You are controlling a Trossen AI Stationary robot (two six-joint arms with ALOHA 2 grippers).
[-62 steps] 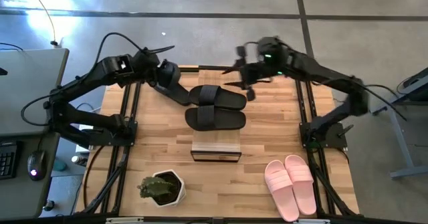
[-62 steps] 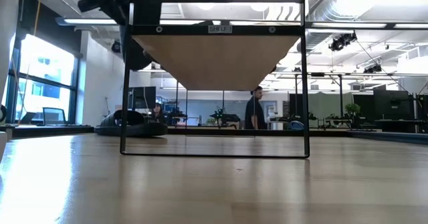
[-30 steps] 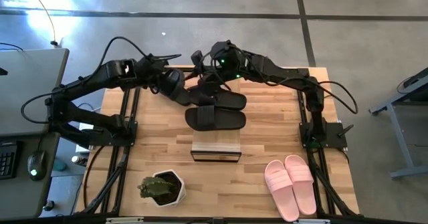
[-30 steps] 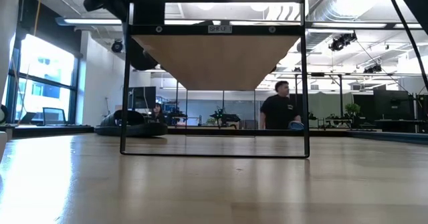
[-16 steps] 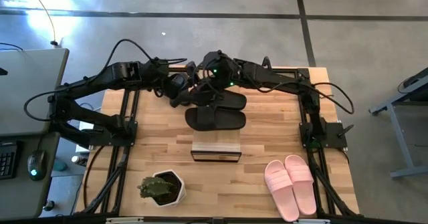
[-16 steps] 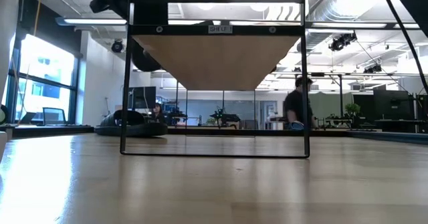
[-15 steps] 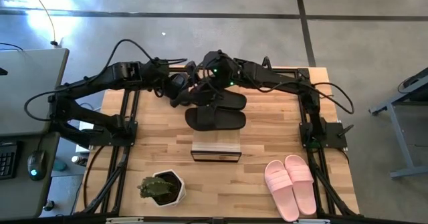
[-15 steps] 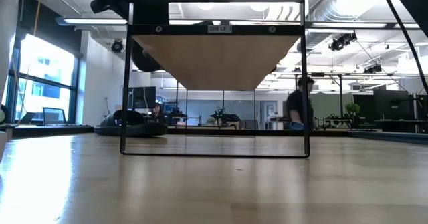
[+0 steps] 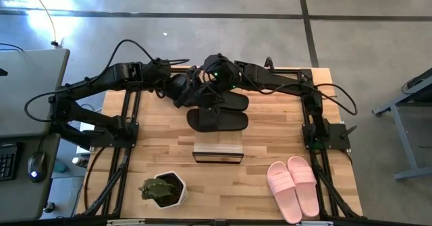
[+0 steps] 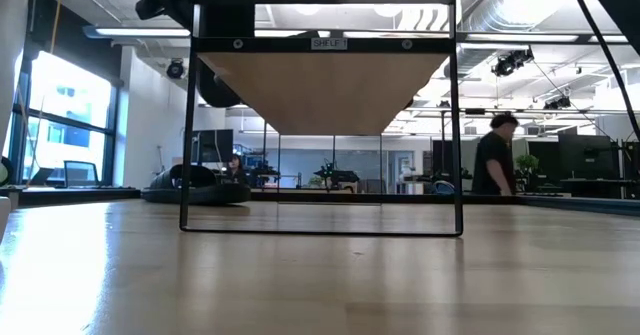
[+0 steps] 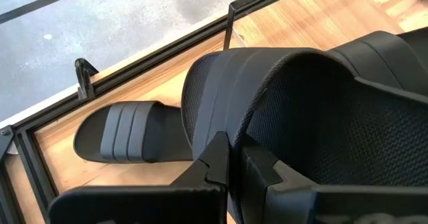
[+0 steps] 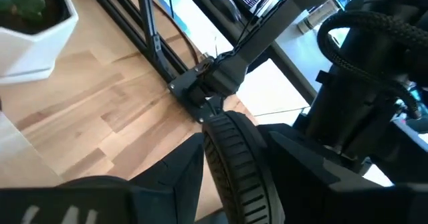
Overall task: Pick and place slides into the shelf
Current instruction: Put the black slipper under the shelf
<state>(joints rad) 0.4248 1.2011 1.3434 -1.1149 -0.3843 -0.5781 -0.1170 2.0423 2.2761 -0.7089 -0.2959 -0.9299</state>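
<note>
Both my grippers meet on one black slide at the table's far edge.

My left gripper point(image 11: 231, 164) is pinched shut on the strap edge of the black slide point(image 11: 301, 110); my left wrist view shows the strap's mesh underside arching over the fingers, and a second black slide point(image 11: 127, 140) lying flat on the table point(image 11: 53, 160) beyond. My right gripper point(image 12: 234, 150) stands spread, its two fingers either side of the ribbed sole; that wrist view alone shows this, with the plant point(image 12: 27, 23) off in a corner. From above, the grippers crowd together over the far slide point(image 9: 226, 102), the near one point(image 9: 217, 121) just beside it, the shelf point(image 9: 218, 148) nearer still, and the pink slides point(image 9: 293, 187) well apart. The low view gives the shelf frame point(image 10: 320, 115) and a person point(image 10: 493, 160) walking behind.
</note>
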